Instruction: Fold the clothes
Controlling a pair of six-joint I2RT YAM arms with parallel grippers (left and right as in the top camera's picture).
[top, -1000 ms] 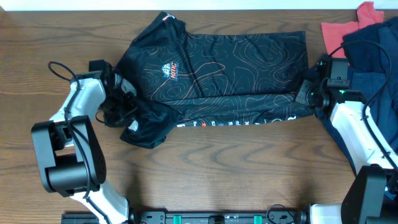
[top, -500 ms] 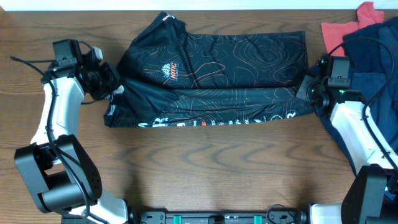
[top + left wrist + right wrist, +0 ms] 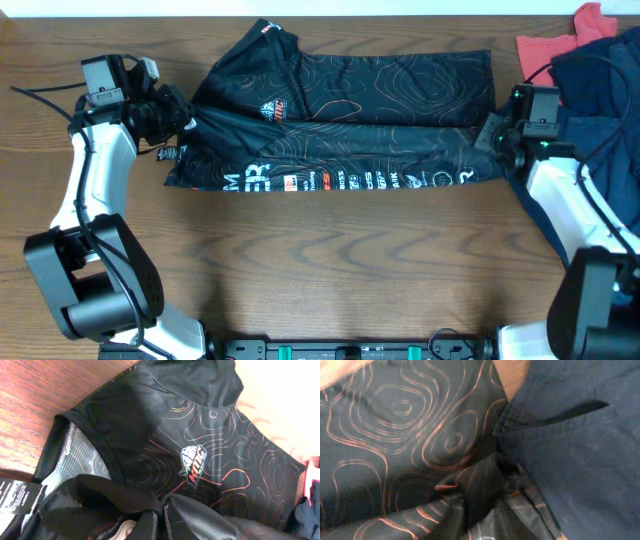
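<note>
Because an arm holds it at each end, the black sports T-shirt point(image 3: 350, 100) with thin orange and white wavy lines lies stretched across the far middle of the brown wooden table point(image 3: 330, 270). The strip along its near edge looks folded over and shows a row of small white logos.

The left end effector point(image 3: 180, 124) is closed tight on the collar end. The left wrist view shows black cloth squeezed between its fingers, near the grey inside of the collar point(image 3: 82, 462). The right end effector point(image 3: 488, 140) is at the hem end. Its fingers are mostly hidden in the right wrist view, but the cloth bunches to one point there, and it is starting to open at the hem.

What could go wrong? The T-shirt looks thin and slippery. If one arm pulls harder than the other, the cloth could slip out of a pinch, and the fold would sag or come undone. A pile of dark blue cloth point(image 3: 600, 95) lies right up against the hem. If the right end effector lets go and grabs there, it could catch the blue cloth too and drag it along. If the arms move at different speeds, the next fold could come out crooked.
</note>
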